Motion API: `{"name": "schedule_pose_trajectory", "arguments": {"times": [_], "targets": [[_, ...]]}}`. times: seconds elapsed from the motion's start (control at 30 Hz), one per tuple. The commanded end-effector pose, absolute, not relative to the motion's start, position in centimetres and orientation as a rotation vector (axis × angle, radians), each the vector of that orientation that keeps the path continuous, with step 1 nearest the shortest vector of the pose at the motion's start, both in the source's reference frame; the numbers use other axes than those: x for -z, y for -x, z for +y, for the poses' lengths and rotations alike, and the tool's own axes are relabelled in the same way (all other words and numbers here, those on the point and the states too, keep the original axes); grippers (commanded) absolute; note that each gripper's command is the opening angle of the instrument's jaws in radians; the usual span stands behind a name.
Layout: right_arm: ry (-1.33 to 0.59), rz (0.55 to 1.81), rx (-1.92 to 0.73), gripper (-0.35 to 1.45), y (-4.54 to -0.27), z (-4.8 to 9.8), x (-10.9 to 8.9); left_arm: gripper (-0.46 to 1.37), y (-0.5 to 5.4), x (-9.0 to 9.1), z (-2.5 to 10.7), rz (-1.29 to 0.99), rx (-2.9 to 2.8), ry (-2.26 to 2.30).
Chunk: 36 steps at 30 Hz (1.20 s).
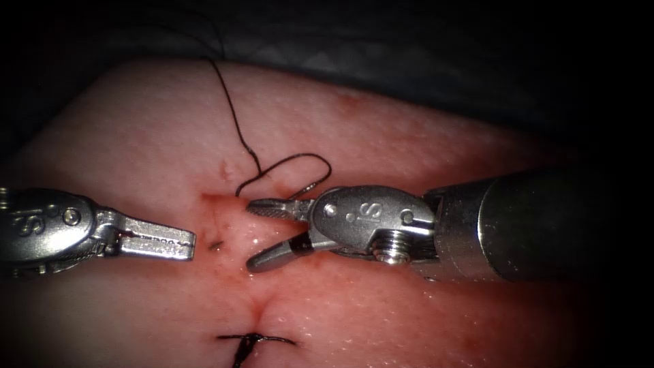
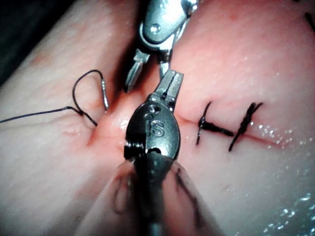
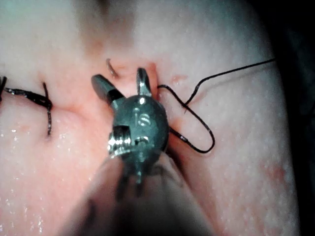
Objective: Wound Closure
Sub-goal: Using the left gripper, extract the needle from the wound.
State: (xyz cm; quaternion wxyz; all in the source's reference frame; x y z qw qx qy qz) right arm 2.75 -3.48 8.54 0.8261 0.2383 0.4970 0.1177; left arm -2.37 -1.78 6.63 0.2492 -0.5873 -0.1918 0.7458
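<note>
The curved needle sits in the tissue [image 1: 409, 327] across the cut [image 1: 257, 307]. Its tip [image 1: 216, 244] pokes out just left of the cut, and its shiny tail [image 1: 310, 186] stands out on the right side. Black thread [image 1: 231, 109] runs from the tail in a loop [image 1: 300, 158] and away over the far edge. My left tool [image 1: 187, 244] lies left of the cut, jaws shut on nothing, its end a little short of the needle tip. My right tool [image 1: 251, 233] comes in from the right with its jaws open around the needle tip's spot, holding nothing.
A finished stitch [image 1: 255, 339] with a dark knot crosses the cut nearer the front; the left wrist view has two such stitches [image 2: 206, 125] [image 2: 243, 125]. Red fluid wets the cut's edges. Dark cloth [image 1: 409, 54] lies beyond the tissue.
</note>
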Motion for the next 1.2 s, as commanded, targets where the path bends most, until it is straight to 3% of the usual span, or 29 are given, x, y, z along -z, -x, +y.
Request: {"name": "schedule_pose_trajectory", "arguments": {"times": [0.03,0.2,0.33,0.4,0.57,0.8,0.93,1.03,1.2], "targets": [[-0.508,1.056,-0.249,0.70,-2.75,-3.48,-8.54,-0.35,2.37,-6.63,-1.78,-0.527,-2.032,1.603],[-0.508,1.056,-0.249,0.70,-2.75,-3.48,-8.54,-0.35,2.37,-6.63,-1.78,-0.527,-2.032,1.603],[-0.508,1.056,-0.249,0.70,-2.75,-3.48,-8.54,0.20,2.36,-6.61,-1.74,-0.507,-2.038,1.598],[-0.508,1.056,-0.249,0.70,-2.75,-3.48,-8.54,0.28,2.36,-6.60,-1.72,-0.485,-2.037,1.582],[-0.326,1.119,0.062,0.82,-2.78,-3.44,-8.52,0.44,2.36,-6.60,-1.72,-0.491,-2.018,1.560],[-0.312,1.169,0.040,1.02,-2.75,-3.49,-8.41,0.47,2.37,-6.60,-1.78,-0.514,-1.994,1.531],[-0.330,1.169,0.021,1.13,-2.70,-3.44,-8.33,0.73,2.35,-6.65,-1.83,-0.542,-2.114,1.432],[-0.346,1.169,0.005,1.24,-2.63,-3.41,-8.28,0.77,2.35,-6.73,-1.92,-0.519,-2.280,1.329],[-0.369,1.160,-0.038,1.21,-2.55,-3.41,-8.26,0.77,2.38,-6.88,-1.97,-0.542,-2.333,1.325]]}}
